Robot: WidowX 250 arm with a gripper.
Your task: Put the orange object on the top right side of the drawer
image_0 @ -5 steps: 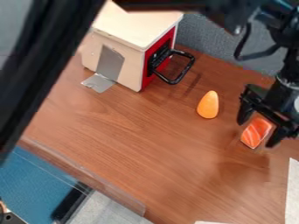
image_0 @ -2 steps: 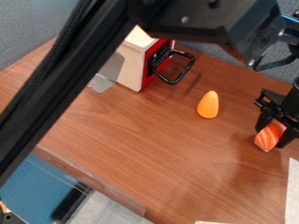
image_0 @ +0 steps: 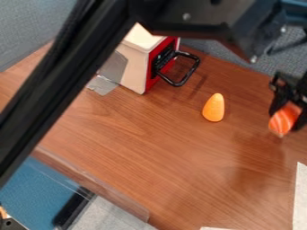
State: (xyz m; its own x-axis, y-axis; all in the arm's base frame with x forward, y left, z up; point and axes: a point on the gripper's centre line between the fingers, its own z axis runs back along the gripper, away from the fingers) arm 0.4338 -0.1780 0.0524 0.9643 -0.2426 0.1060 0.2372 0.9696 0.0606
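Over the far right part of the bench, fingers closed on the striped orange piece, just risen; carry to the top right of the drawer likely next.

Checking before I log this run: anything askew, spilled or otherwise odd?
A grey patch on the drawer box's side runs down onto the table, like loose tape or a bent flap. No spill visible. The gripper holds a striped orange piece; a plain one lies on the table.
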